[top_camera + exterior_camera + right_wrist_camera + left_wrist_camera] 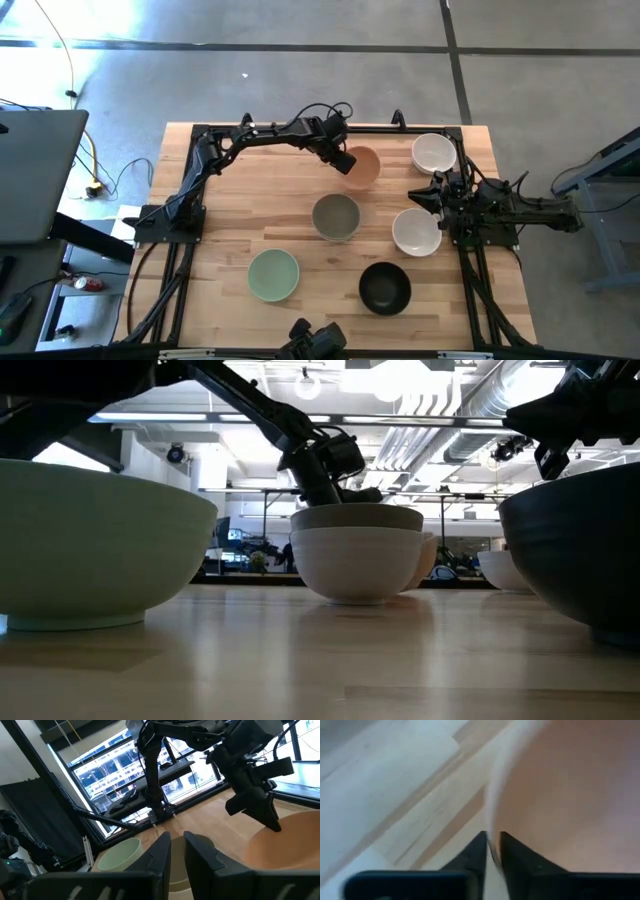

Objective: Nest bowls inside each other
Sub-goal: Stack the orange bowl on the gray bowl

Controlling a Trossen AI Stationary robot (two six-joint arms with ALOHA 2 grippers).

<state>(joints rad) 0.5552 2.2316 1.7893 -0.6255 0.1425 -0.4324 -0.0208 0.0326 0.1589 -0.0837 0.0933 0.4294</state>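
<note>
Peach bowl (364, 165) rim pinched by left pincer (492, 851), bowl mostly cut off.

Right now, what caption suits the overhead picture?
Left gripper pinches the peach-orange bowl by its rim; right gripper waits between two white bowls.

**Bowl colours on a pale wood bench**

The bench (230, 200) is light wood with plank grain. On it sit a peach bowl (364, 166), an olive bowl (336, 217), a mint bowl (273, 275), a black bowl (385, 288) and two white bowls (433, 153) (416, 232). The arms' fingers (475, 857) are black.
</note>
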